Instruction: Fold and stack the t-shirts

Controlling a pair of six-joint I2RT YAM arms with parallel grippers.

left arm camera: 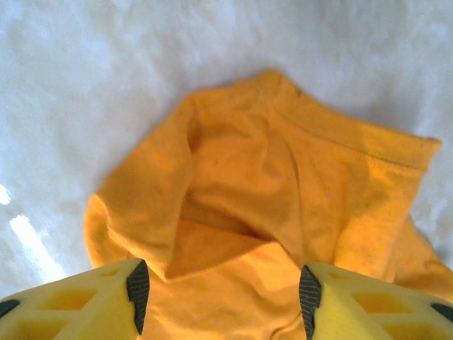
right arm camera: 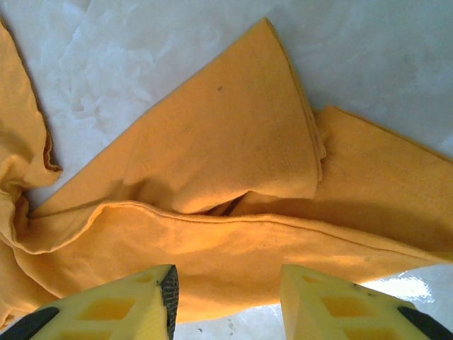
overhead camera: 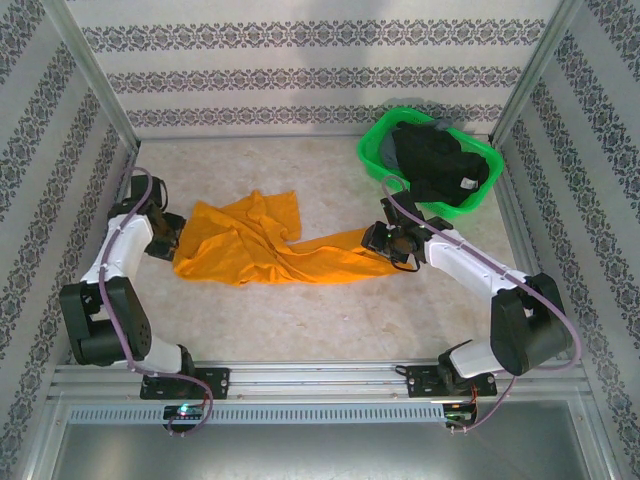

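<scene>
The orange t-shirt [overhead camera: 250, 245] lies crumpled and stretched sideways across the middle of the table. My left gripper [overhead camera: 168, 240] is at its left end. In the left wrist view the left gripper [left arm camera: 224, 297] stands open, with slack folds of the orange t-shirt [left arm camera: 269, 177] lying between and under its fingers. My right gripper [overhead camera: 383, 240] is at the shirt's right end. The right wrist view shows that gripper [right arm camera: 226, 301] open over the hem of the orange t-shirt [right arm camera: 212, 156], not pinching it. Black t-shirts [overhead camera: 435, 165] are piled in the basket.
The green plastic basket [overhead camera: 378, 140] stands at the back right, close behind the right arm. Patterned walls and metal posts enclose the pale table [overhead camera: 320, 330] on three sides. Bare tabletop lies in front of the shirt.
</scene>
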